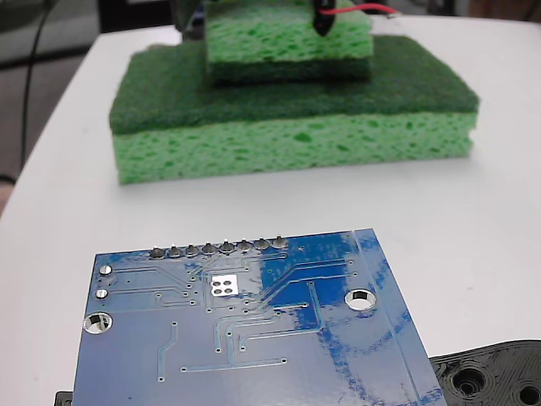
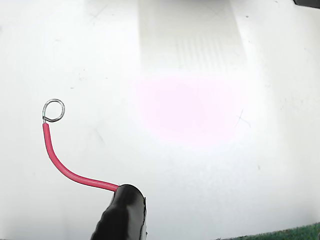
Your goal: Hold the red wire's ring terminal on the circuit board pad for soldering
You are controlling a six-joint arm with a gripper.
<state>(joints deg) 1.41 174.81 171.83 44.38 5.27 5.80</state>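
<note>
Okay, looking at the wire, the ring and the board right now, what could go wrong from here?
1. The red wire sticks out from the claw in a long curve, so the ring terminal may flex or swing off target.
2. The pad is tiny and sits near the solder pins; a small miss could land on them.
3. The circuit board looks unclamped and could slide.

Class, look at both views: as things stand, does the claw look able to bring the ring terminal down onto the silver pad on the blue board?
Probably yes. The pad lies bare on the circuit board, nothing over it. The claw holds the red wire, with the ring terminal hanging free.
</note>
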